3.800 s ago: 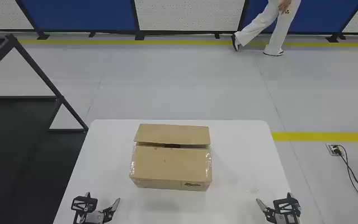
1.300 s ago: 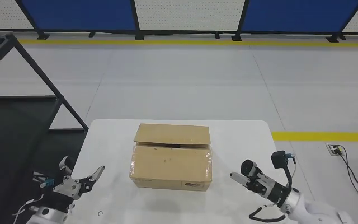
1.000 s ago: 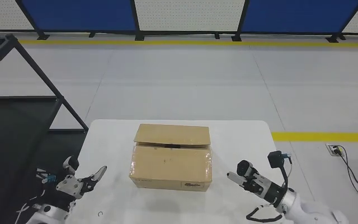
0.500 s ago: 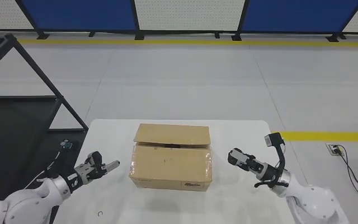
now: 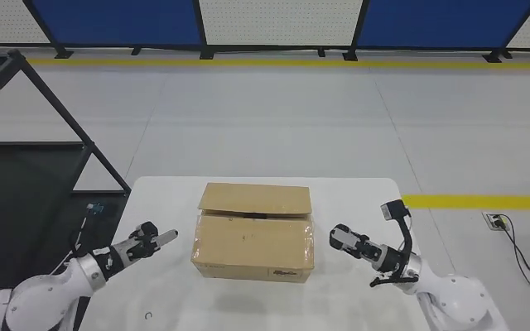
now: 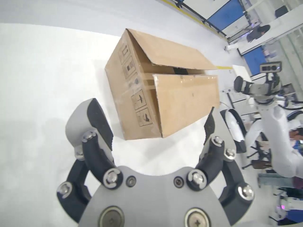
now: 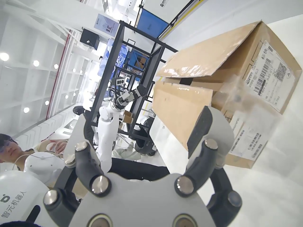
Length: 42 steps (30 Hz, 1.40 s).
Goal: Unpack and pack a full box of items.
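Pale floor and blue partitions lie behind the white table. The box sits mid-table, flaps folded down with a dark slit at the seam. Opening it comes first, I judge: hook under a flap edge at that slit and lift outward, without shoving the box. It lies between my left pincer and right pincer, near each, touching neither; both stand wide apart and empty.
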{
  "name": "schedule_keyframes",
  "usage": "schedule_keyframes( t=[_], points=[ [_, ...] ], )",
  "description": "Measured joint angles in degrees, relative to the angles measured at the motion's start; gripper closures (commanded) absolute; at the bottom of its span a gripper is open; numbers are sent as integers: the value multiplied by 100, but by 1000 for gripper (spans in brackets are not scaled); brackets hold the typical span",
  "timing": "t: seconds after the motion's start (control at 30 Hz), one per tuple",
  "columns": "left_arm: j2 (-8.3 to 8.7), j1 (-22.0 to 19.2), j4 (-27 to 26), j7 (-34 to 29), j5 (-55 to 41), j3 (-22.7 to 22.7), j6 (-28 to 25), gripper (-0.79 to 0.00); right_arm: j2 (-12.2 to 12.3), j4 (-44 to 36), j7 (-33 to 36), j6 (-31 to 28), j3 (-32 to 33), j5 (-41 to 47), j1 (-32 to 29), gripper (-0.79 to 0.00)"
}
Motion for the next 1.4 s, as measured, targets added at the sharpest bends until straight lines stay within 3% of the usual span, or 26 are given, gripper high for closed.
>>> schedule_keyframes(
  t=[0.17,0.33,0.6,0.8,1.4],
  points=[
    [75,-751,709,-909,-691,235,523,-785,-13,459,36,-44,-224,-94,376,-785],
    [126,-1298,1158,-1591,-919,527,991,-785,-25,688,-251,296,-339,-357,614,-785],
    [125,-1286,1152,-1559,-894,521,984,-785,-24,681,-249,293,-339,-343,606,-785],
    [118,-1360,1438,-1138,-1055,762,1334,-785,-58,888,-235,421,-650,-397,781,-785],
    [219,-1540,1873,-1167,-1659,1052,1103,-785,-141,1705,707,-407,-1125,858,1359,-785]
  ],
)
